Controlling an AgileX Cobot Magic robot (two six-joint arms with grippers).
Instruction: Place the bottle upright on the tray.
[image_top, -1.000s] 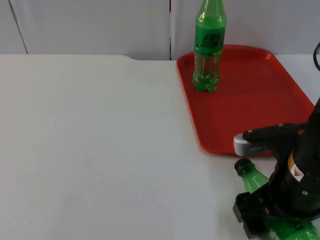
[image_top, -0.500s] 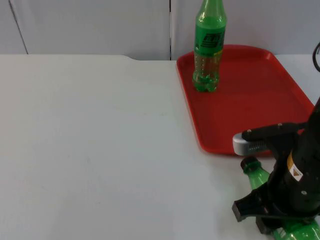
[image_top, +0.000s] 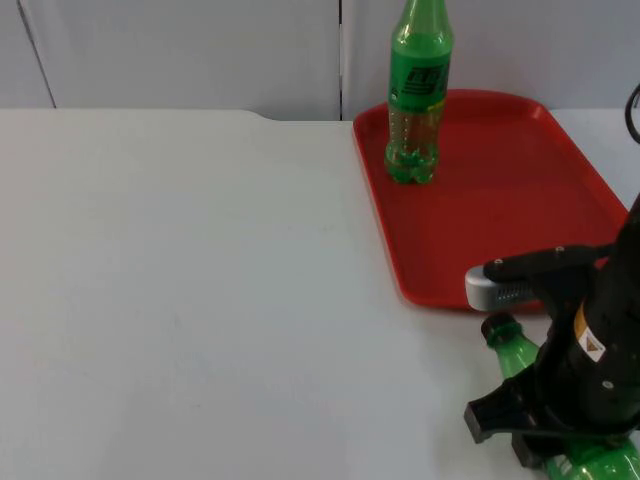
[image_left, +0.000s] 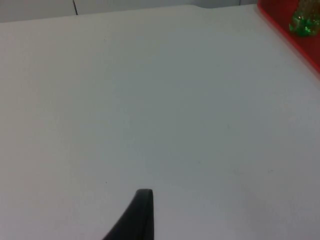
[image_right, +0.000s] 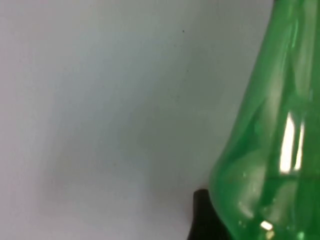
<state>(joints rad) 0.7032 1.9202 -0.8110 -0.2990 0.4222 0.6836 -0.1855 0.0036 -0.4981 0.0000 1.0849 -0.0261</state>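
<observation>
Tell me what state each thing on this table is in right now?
Standing bottle: upright on the tray, at its far left corner.
Lying bottle: on its side on the table, just off the tray's near edge.
Tray: flat on the table.
Right gripper: down around the lying bottle.
Left gripper: waiting above bare table.

The tray (image_top: 500, 210) is plain red, one colour across rim and floor. The upright bottle (image_top: 417, 95) on it is bright green, with a darker green label bearing small yellow marks and a clear, pale lower half. The lying bottle (image_top: 512, 350) is the same bright green with a dark red-brown cap; in the right wrist view its body (image_right: 270, 150) is translucent green with white glints. The table (image_top: 200, 300) is plain white. The wall (image_top: 180, 50) is pale grey. The right end effector (image_top: 535, 440) is black.
</observation>
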